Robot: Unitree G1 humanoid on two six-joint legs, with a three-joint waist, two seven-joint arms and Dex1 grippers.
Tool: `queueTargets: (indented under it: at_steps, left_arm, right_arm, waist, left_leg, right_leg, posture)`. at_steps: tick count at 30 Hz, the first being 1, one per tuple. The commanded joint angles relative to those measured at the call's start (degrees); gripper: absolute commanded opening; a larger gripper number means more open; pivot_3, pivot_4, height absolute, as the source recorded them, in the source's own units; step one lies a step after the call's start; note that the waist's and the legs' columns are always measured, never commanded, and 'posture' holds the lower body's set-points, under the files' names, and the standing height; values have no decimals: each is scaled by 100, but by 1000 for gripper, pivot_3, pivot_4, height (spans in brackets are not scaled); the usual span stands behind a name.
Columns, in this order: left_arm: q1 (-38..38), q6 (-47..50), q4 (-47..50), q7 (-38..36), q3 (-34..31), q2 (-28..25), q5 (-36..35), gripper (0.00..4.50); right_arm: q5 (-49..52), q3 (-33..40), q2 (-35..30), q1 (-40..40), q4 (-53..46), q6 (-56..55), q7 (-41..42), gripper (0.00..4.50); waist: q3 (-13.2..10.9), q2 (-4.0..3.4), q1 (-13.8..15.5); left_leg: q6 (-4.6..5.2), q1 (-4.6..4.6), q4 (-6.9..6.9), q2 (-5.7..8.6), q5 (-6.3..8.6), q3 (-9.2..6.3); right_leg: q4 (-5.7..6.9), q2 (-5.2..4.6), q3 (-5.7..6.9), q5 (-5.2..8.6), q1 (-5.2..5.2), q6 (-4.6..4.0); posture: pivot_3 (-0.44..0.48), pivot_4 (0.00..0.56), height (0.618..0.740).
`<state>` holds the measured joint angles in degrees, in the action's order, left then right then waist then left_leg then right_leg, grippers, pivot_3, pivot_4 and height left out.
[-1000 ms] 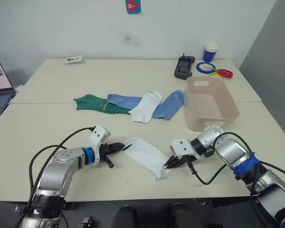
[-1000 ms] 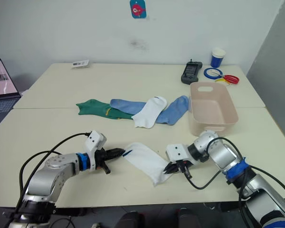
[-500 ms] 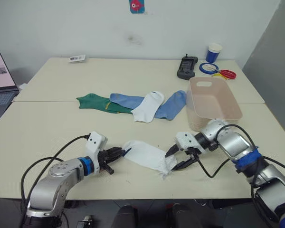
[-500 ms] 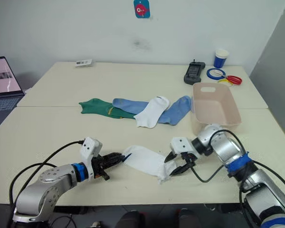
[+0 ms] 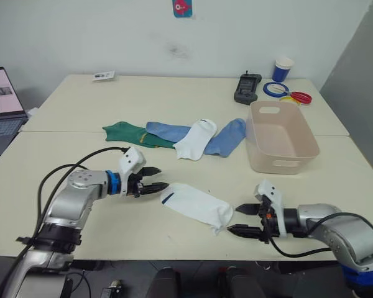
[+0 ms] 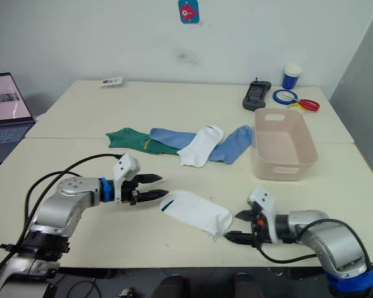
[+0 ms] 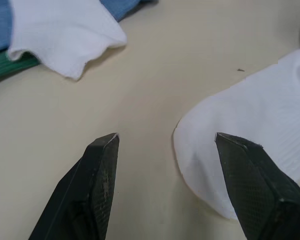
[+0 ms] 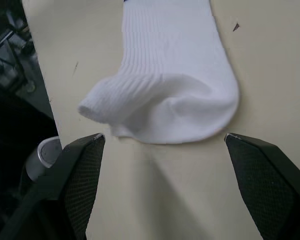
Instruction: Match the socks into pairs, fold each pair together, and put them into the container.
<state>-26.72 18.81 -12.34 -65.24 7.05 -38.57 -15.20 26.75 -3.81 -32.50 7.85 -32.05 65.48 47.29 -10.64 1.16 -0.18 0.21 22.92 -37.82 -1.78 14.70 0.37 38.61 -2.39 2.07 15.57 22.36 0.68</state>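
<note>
White sock flat between left tool, right tool

White sock, blue mark; light blue socks; green sock, yellow mark; pink-beige container.

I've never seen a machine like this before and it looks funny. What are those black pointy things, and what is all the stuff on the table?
This is a robot with two arms. Two pictures come from cameras in its head, looking down. Two come from cameras on its wrists, looking along the black fingers. Those fingers form an end effector, the robot's hand. The left end effector and the right end effector are both open and hold nothing. Between them lies a white sock on the table. Farther back lie more socks in a row: green, blue, white, blue. Beside them stands an empty pink bin for the socks.
</note>
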Motion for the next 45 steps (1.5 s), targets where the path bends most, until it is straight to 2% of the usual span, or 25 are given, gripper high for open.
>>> queueTargets:
  at_steps: [1, 3, 6, 9, 11, 13, 17, 19, 24, 32, 38, 45]
  left_arm:
    - [-170, -544, -350, -250, 252, 40, 322, 2991]
    - [-200, -730, -456, -319, 357, 58, 450, 2609]
    - [-190, -836, -530, -401, 376, 79, 505, 1669]
    - [-144, -864, -512, -432, 362, 86, 526, 688]
    - [-97, -866, -474, -433, 353, 90, 533, 38]
    - [-59, -844, -433, -416, 339, 94, 530, 0]
    - [305, -646, -78, -188, 136, 23, 421, 0]
    - [596, -455, 245, -105, -65, -72, 279, 0]
    - [1582, 331, 1446, 404, -716, -233, -181, 0]
    - [2556, 1312, 2848, 1497, -1178, 21, -502, 0]
    - [2423, 1311, 2743, 1939, -1145, 121, -330, 0]
    - [2401, 1193, 2615, 1669, -885, -79, -297, 0]
  right_arm:
    - [160, 96, 12, -48, -362, 365, -443, 4119]
    - [264, 146, 179, -27, -356, 549, -658, 4119]
    - [254, 110, 315, 38, -198, 662, -936, 4119]
    - [399, 253, 650, 112, 6, 771, -1112, 3508]
    - [536, 373, 813, 167, 35, 906, -1160, 2807]
    - [589, 425, 848, 210, 61, 981, -1208, 2124]
    - [572, 366, 528, 399, 258, 765, -995, 615]
    - [498, 163, 243, 587, 434, 492, -753, 23]
    - [174, -697, -466, 1373, 1246, -510, 234, 23]
    - [-705, -1908, -569, 2721, 3241, -2017, 1544, 23]
    - [-1266, -2185, -277, 3314, 4390, -2817, 1946, 23]
    - [-1613, -2104, -89, 3464, 5050, -3405, 2100, 23]
  waist:
    - [0, 0, -3]
    - [0, 0, -2]
    - [0, 0, 1]
    - [1, 2, -5]
    - [1, 2, -6]
    - [1, 2, -5]
    - [1, 1, -11]
    - [1, 1, -23]
    - [0, 0, -114]
    - [-1, 0, -130]
    - [-2, 0, -104]
    - [-2, 0, -102]
  left_leg:
    - [0, 0, 0, 0, 0, 0]
    - [1, 1, 2, -1, 0, -3]
    - [2, 2, 2, -6, 0, -13]
    - [2, 0, 1, -7, 0, -11]
    - [2, 0, 1, -8, 0, -11]
    - [2, 1, 1, -7, 0, -11]
    - [3, 2, 2, -4, 1, -8]
    - [3, 1, 1, -4, 1, -7]
    - [3, -1, 4, -20, 1, -12]
    - [3, -1, 3, -35, 1, -18]
    - [3, -1, 2, -32, 1, -20]
    - [3, -4, 2, -26, 1, -12]
  right_leg:
    - [0, 14, 0, 0, 1, 1]
    - [0, 18, -2, 2, 1, 4]
    - [1, 23, -1, 4, 0, 4]
    - [1, 23, -3, 3, -2, 4]
    - [1, 24, -3, 3, -1, 5]
    - [1, 25, -3, 4, -1, 5]
    - [0, 23, -5, 4, -1, 6]
    - [-1, 21, -7, 4, -1, 6]
    - [-1, 16, -6, 5, 2, 5]
    - [2, 26, 5, 11, 1, -6]
    - [4, 26, 6, 11, 0, -7]
    - [5, 24, -2, 10, 0, -9]
  posture:
    - [0, 150, 740]
    - [0, 150, 740]
    - [0, 150, 740]
    - [0, 150, 740]
    - [0, 150, 740]
    - [0, 150, 740]
    - [0, 150, 740]
    - [0, 150, 740]
    - [0, 150, 740]
    - [0, 150, 740]
    - [0, 150, 740]
    - [0, 150, 740]
